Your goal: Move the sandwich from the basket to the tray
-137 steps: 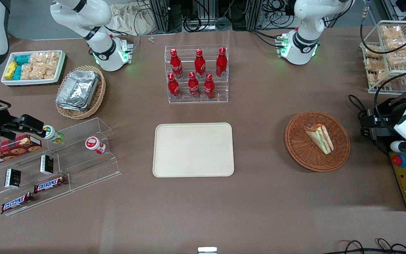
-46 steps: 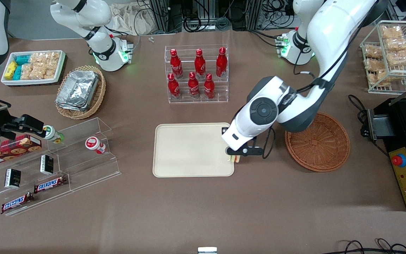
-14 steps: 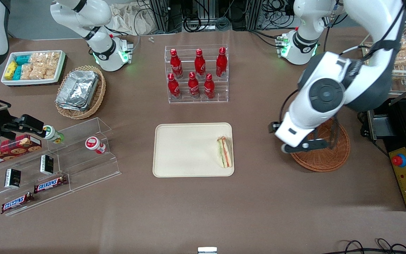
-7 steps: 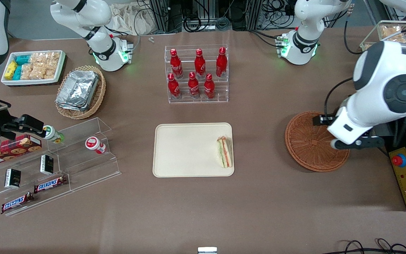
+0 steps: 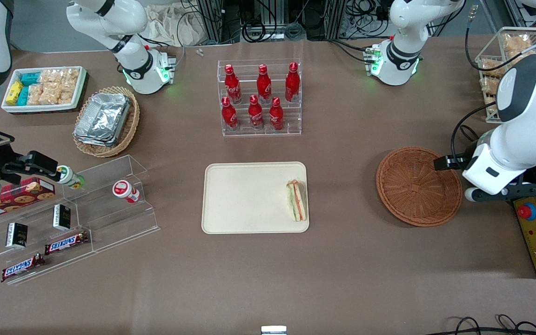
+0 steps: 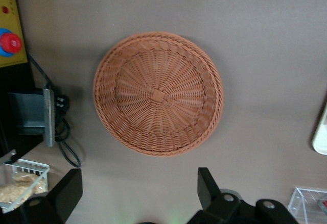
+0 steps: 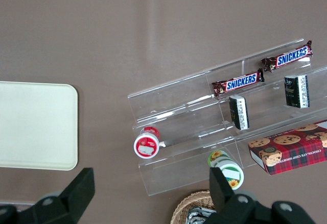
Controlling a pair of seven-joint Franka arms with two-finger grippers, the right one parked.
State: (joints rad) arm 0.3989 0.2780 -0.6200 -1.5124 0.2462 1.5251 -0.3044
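Note:
The sandwich [image 5: 297,201] lies on the cream tray [image 5: 249,197], close to the tray edge that faces the basket. The reddish-brown wicker basket [image 5: 419,186] is empty; it also shows in the left wrist view [image 6: 158,94]. My left gripper [image 5: 500,191] hangs beside the basket, above its rim toward the working arm's end of the table. In the left wrist view the gripper [image 6: 135,196] is open wide with nothing between its fingers [image 6: 207,185]. A tray corner [image 6: 322,137] shows there too.
A clear rack of red bottles [image 5: 261,97] stands farther from the camera than the tray. A yellow box with a red stop button [image 5: 535,228] and a wire rack of snacks [image 5: 514,70] are near my arm. Acrylic shelves with snacks [image 5: 63,218] lie toward the parked arm's end.
My left gripper has moved, empty, from above the basket toward the working arm's end of the table. The sandwich stays still on the tray.

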